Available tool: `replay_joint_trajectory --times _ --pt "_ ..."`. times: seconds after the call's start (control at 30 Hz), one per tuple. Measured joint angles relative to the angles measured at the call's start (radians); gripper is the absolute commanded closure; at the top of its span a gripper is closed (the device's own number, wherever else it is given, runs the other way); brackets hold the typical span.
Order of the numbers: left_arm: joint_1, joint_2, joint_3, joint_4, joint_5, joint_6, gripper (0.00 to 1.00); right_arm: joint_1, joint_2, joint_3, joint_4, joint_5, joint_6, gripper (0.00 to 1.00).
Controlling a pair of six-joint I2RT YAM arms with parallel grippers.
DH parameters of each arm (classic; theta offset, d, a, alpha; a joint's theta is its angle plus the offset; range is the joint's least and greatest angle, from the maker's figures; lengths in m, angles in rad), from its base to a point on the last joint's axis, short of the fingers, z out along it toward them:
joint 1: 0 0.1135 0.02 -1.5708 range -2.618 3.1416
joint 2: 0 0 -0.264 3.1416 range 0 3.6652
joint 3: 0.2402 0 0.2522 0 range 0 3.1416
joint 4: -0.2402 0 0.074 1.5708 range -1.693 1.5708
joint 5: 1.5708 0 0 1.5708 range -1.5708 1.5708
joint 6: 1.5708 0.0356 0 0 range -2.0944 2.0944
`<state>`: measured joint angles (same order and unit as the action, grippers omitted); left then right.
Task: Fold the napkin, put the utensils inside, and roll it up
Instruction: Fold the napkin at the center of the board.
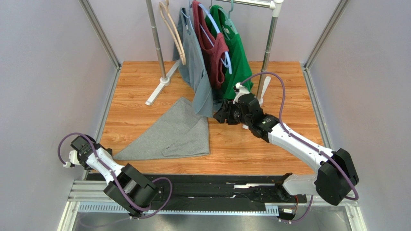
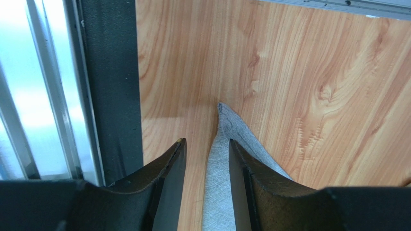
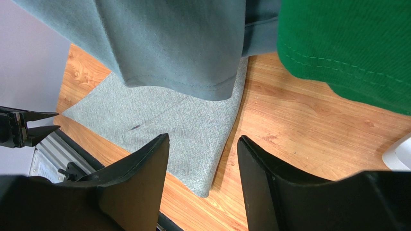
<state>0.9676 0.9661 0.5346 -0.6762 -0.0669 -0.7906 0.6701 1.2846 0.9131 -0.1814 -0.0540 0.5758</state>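
Here the left hand straddles the napkin corner.

Left arm, right arm: white links, black joints, looping purple cables; black tapered fingers.

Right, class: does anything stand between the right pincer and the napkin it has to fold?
Yes. The hem of the hanging grey shirt hangs over the far corner of the napkin, directly ahead of the open right pincer, with the green shirt beside it. The cloth below the hem lies uncovered.
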Motion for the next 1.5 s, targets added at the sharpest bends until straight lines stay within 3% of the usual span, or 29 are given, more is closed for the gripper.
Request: replay_joint_trajectory --times 0.67,0.93,1.0,1.1,1.5 --pt "0.003 0.093 -0.018 0.106 0.066 0.011 0.56 -0.007 -0.025 -0.050 -0.003 -0.009 0.000 0.42" --pt "0.003 0.112 -0.024 0.116 0.068 0.006 0.74 -0.010 -0.037 -0.064 -0.002 -0.009 0.000 0.43" --pt "0.003 0.110 -0.024 0.119 0.068 0.007 0.87 -0.011 -0.037 -0.066 -0.002 -0.009 0.000 0.43" --pt "0.003 0.108 -0.026 0.120 0.069 0.007 0.95 -0.011 -0.039 -0.068 0.000 -0.009 0.000 0.43" --pt "0.003 0.040 -0.039 0.128 0.111 0.018 1.00 -0.011 -0.041 -0.082 -0.001 -0.010 0.000 0.43"
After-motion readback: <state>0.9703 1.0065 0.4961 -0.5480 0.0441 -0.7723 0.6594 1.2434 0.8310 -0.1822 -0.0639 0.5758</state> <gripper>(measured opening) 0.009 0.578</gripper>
